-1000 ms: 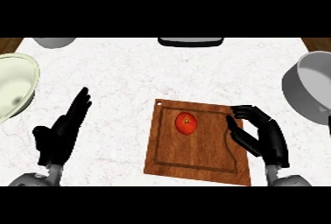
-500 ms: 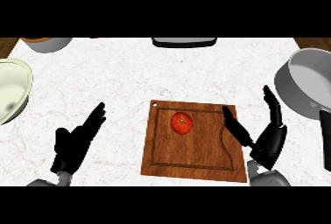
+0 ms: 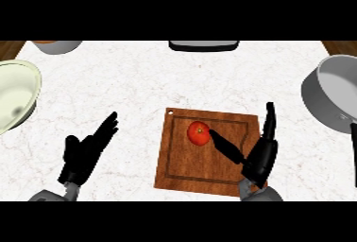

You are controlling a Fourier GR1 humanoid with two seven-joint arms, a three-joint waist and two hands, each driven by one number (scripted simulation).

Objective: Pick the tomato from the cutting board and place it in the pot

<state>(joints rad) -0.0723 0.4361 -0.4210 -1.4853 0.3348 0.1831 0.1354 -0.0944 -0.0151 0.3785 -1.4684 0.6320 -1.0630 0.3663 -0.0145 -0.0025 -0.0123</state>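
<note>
Your right hand (image 3: 259,156) has opened since a moment ago: its fingers (image 3: 269,118) now point straight up and its thumb reaches to the tomato (image 3: 199,133), touching it or nearly so, holding nothing. The tomato still sits on the cutting board (image 3: 185,165). The pot (image 3: 335,97) waits far right on the surface (image 3: 140,80). Your left hand (image 3: 82,156) rests open, left of the board. The grasp looks next.

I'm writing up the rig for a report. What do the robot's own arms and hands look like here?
Both hands are matte black, with slim, jointed fingers and a separate thumb: the left hand and the right hand. Each joins a grey, rounded forearm, of which only a short stub shows at the lower edge: the left forearm and the right forearm. No cables, markings or sleeves are visible.
</note>
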